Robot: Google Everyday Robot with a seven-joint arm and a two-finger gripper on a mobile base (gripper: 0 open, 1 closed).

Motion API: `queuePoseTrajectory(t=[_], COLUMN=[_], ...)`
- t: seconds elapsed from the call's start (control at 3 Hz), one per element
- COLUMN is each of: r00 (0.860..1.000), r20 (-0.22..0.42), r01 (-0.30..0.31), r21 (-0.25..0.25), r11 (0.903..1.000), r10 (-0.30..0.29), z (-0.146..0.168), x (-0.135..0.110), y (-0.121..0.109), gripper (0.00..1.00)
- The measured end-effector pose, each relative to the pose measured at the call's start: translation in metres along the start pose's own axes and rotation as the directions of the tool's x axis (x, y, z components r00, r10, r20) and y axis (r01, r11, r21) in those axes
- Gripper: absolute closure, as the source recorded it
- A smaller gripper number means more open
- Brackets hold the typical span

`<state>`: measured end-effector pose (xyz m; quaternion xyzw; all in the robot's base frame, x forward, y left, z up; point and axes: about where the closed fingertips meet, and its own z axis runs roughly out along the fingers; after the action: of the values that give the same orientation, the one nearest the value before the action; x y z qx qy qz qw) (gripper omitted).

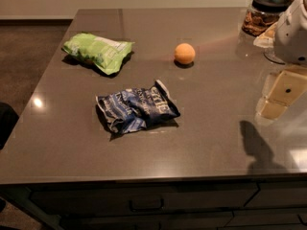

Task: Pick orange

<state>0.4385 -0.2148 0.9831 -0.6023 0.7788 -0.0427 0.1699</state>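
Your beige gripper (282, 96) is hovering over the right side of the glossy grey countertop (211, 128), well apart from the small round orange fruit (184, 53); how wide it's set, you can't tell.

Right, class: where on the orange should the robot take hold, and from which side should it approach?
Probably grip the orange across its widest middle, coming from above. It is round and sits alone on the counter, apart from the green bag and blue bag, so no side is blocked. The gripper is at the right edge, well away from it.
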Motion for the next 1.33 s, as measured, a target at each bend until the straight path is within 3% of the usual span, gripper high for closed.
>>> queuePoseTrajectory(t=[0.67, 1.33], r00=[1.0, 0.988], r20=[0.023, 0.148], r01=[-0.012, -0.042], r21=[0.005, -0.022], r11=[0.9999, 0.9989], r10=[0.012, 0.045], z=[0.003, 0.036], x=[-0.006, -0.045], y=[-0.005, -0.034], gripper=[0.0, 0.0])
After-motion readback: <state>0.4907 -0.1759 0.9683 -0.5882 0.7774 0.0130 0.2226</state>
